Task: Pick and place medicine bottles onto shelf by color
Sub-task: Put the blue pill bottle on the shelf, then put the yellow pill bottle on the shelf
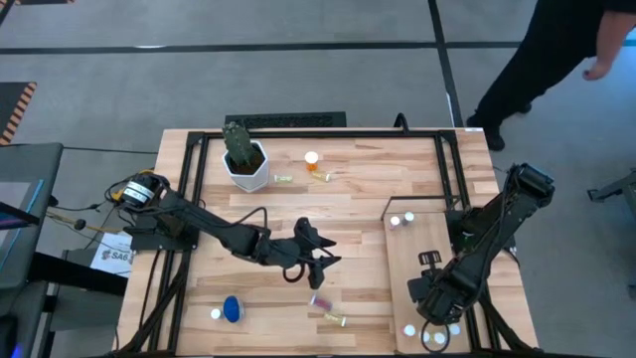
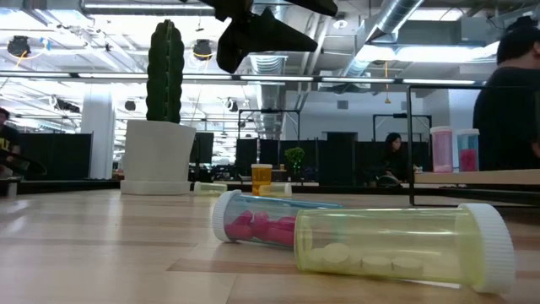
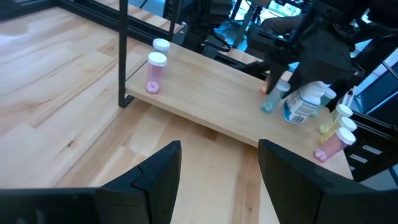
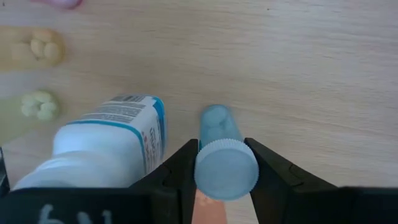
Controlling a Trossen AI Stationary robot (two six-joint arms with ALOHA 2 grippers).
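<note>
The right gripper (image 4: 221,163) is pinching a small, light, rigid teal plastic vial (image 4: 219,134) by its slippery-looking pale cap, while the left gripper (image 3: 219,168) is hovering half-open and empty.

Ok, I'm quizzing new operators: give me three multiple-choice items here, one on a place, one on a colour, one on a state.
1. The white pot with the green cactus stands: A on a chair; B on the planked wooden tabletop; C in a gripper.
2. The capped plastic vial nearest the low camera is: A orange; B blue; C yellow-green.
3. The right gripper is: A shut on a pale blue vial; B open, empty; C holding the pot.
B: the pot rests on planks. C: its body is yellow-green. A: the jaws clamp the vial's cap.
</note>
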